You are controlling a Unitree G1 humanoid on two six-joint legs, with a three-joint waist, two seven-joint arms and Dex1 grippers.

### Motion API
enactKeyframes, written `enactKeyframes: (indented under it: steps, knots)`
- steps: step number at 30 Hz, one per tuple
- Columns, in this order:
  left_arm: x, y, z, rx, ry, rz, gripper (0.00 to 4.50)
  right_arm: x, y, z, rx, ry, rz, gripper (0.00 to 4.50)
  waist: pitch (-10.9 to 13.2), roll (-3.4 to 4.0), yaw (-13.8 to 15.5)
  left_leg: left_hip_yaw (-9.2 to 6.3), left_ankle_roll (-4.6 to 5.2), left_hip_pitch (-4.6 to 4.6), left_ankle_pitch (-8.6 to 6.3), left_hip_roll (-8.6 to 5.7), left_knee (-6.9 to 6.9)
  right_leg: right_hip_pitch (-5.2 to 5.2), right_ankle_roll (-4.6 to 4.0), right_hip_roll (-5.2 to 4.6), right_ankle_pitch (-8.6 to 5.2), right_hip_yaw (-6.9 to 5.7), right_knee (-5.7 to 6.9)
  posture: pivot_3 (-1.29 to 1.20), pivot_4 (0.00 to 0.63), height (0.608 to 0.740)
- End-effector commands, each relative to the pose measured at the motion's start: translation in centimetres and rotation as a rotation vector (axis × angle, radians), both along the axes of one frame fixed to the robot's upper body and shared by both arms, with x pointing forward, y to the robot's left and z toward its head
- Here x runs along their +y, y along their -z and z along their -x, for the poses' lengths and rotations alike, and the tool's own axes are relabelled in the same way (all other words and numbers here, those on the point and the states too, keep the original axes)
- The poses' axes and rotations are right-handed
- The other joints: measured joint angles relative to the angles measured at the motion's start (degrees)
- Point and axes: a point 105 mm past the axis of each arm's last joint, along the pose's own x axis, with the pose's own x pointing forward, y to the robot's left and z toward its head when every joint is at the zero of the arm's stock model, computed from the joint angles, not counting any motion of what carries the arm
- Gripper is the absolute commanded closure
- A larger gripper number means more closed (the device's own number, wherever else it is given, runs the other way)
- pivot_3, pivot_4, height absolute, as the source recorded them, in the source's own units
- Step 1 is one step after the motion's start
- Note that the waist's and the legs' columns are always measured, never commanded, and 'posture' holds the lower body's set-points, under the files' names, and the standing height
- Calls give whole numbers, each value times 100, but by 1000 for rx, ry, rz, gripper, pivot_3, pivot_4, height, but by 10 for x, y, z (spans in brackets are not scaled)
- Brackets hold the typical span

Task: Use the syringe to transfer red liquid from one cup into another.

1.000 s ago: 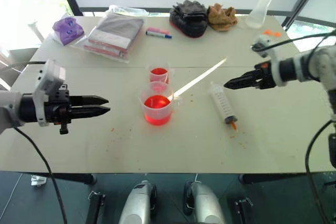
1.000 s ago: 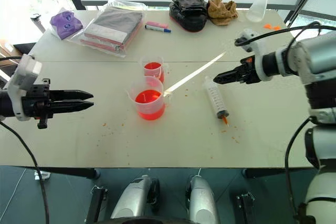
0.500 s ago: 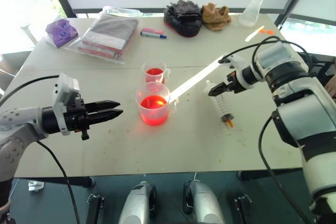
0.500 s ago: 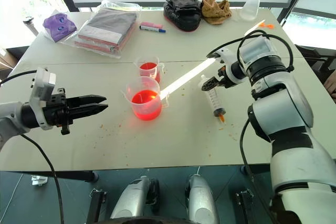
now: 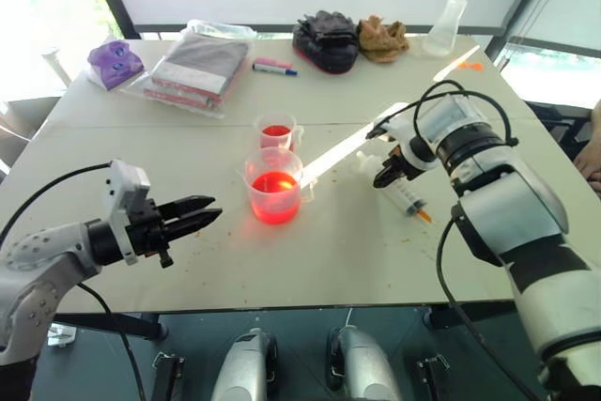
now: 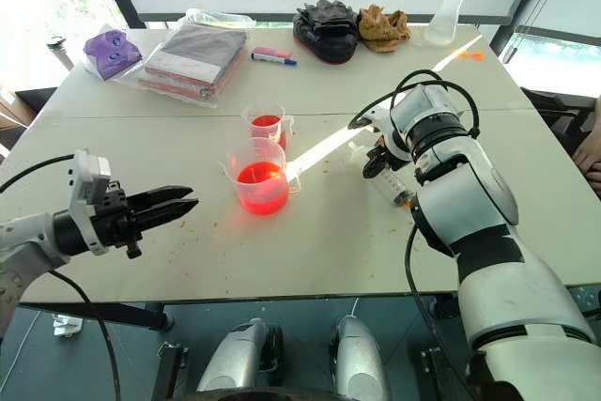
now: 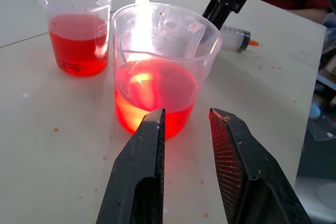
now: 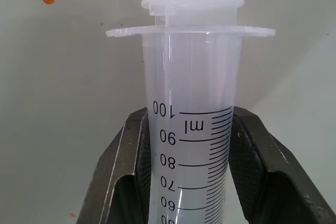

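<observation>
Right fingers (image 8: 131, 166) now clamp smooth clear cylindrical syringe (image 8: 191, 129) barrel.

Syringe (image 8: 190, 129) — flat beside half-full beaker (image 5: 274, 187)

Smaller cup (image 5: 278, 131) behind beaker (image 5: 275, 186); syringe (image 5: 409, 196) to their right

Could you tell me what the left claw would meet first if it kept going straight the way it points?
Most likely the large clear plastic beaker of red liquid, which stands directly beyond the open left claw.
</observation>
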Motion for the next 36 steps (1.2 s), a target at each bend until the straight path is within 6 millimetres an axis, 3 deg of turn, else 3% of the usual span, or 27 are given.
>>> enactKeyframes:
  steps: [1,5,7,9,13,18,26,33,36]
  knots:
    - [7,-18,-5,-70,-31,17,3133,24,-10,1,13,47,-214,3036,0,0,-1,0,0,-1,0,0,0,-1,0,0,0,0,0,0,150,740]
    - [34,-43,-17,-118,-122,83,3133,34,-107,-35,-527,-193,-294,3036,17,21,-23,8,-5,-14,5,1,-1,-19,3,1,5,2,3,0,150,740]
    - [47,-53,-26,-151,-165,99,3133,37,-149,-43,-826,-273,-298,3036,27,33,-8,11,-5,-19,6,0,-1,-26,4,0,5,3,6,0,150,740]
    - [56,-64,-37,-183,-203,132,3133,44,-176,-38,-993,-314,-363,3036,26,30,17,10,-5,-18,5,-1,-8,-25,7,2,3,3,4,0,150,740]
    - [61,-76,-57,-205,-187,145,3133,80,-215,-4,-1151,-388,-713,3036,17,14,15,8,-6,-14,6,2,-10,-15,9,4,3,1,5,0,150,740]
    - [39,-93,-83,-248,-83,127,3133,127,-206,45,-1217,-548,-952,3036,16,13,34,8,-7,-12,7,0,-8,-9,9,2,4,-2,5,0,150,740]
    - [5,-134,-101,-360,73,104,3133,150,-171,79,-1040,-569,-1120,3036,21,2,26,9,-5,-13,6,-3,-6,-9,10,0,4,-2,5,0,150,740]
    - [-26,-172,-87,-409,240,197,3133,161,-139,86,-959,-501,-1118,3036,22,1,5,7,-3,-12,6,-1,-6,-10,10,2,4,-1,7,0,150,740]
    - [-37,-176,-80,-404,297,205,3133,165,-132,85,-948,-477,-1115,3036,22,0,0,7,-3,-12,6,-1,-6,-10,10,1,4,1,7,0,150,740]
